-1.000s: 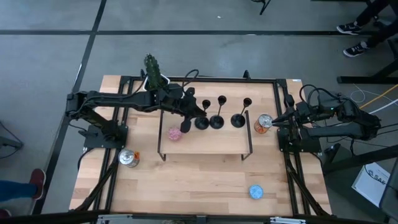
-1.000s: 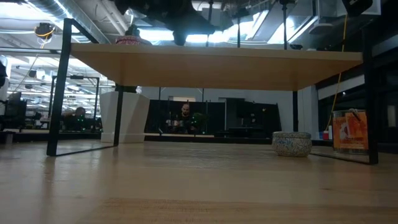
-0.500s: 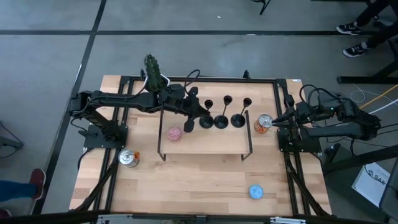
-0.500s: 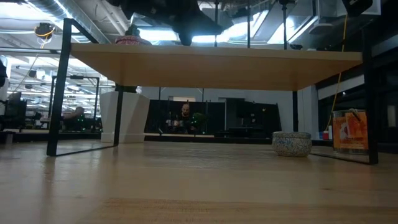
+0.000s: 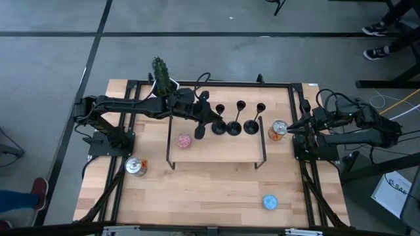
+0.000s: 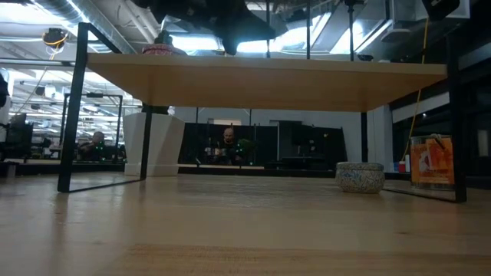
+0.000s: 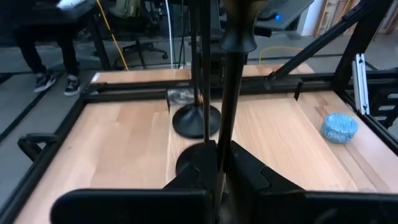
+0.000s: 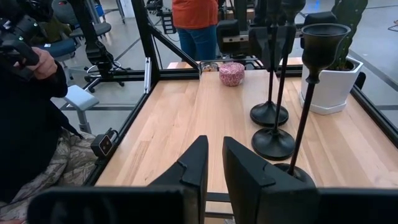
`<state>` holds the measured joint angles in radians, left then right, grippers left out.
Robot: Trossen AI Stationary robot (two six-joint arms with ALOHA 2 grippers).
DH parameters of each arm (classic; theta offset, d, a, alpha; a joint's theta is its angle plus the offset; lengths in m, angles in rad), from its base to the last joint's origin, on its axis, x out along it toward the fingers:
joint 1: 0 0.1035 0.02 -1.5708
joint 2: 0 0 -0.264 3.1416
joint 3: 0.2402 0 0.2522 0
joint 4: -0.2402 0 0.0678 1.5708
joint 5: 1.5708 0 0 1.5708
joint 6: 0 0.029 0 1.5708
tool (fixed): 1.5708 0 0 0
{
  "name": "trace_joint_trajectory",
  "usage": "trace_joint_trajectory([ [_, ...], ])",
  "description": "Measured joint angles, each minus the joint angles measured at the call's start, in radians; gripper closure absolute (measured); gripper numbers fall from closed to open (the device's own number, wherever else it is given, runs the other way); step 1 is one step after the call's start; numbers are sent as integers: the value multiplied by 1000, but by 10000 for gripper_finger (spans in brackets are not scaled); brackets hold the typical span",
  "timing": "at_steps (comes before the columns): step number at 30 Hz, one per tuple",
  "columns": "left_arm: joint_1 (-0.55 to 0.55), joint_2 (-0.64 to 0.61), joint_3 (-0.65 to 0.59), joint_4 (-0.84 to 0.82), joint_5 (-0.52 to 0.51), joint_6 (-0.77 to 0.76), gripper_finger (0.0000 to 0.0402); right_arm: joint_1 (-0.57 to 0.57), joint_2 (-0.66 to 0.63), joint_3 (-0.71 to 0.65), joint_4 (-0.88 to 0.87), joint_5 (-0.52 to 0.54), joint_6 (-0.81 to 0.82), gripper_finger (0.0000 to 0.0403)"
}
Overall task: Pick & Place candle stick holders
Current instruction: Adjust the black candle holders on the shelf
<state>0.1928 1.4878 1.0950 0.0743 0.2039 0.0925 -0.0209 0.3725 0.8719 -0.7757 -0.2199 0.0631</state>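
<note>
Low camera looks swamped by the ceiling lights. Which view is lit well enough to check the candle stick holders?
Low view: bright ceiling lights behind leave everything above the shelf as dark silhouettes. High view: even light, all three candle stick holders show plainly. Left wrist view: the held holder, gripped in the left end effector, stands right before the lens and blocks the middle.

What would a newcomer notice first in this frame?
Three slim black candle stick holders stand in a row on the raised wooden shelf. The left end effector is shut on the leftmost one's stem. The right end effector waits by an orange-labelled metal can.
</note>
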Motion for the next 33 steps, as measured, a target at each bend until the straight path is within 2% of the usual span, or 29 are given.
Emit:
trace_joint_trajectory([
  [6,12,-55,3,-79,1,-16,391,0,0,0,0,3,0,350],
  [13,33,-37,2,-110,2,-22,391,0,0,0,0,3,0,350],
  [22,53,-12,2,-69,57,-37,391,0,0,0,0,3,0,350],
  [33,53,15,3,-15,61,-30,391,0,0,0,0,2,0,350],
])
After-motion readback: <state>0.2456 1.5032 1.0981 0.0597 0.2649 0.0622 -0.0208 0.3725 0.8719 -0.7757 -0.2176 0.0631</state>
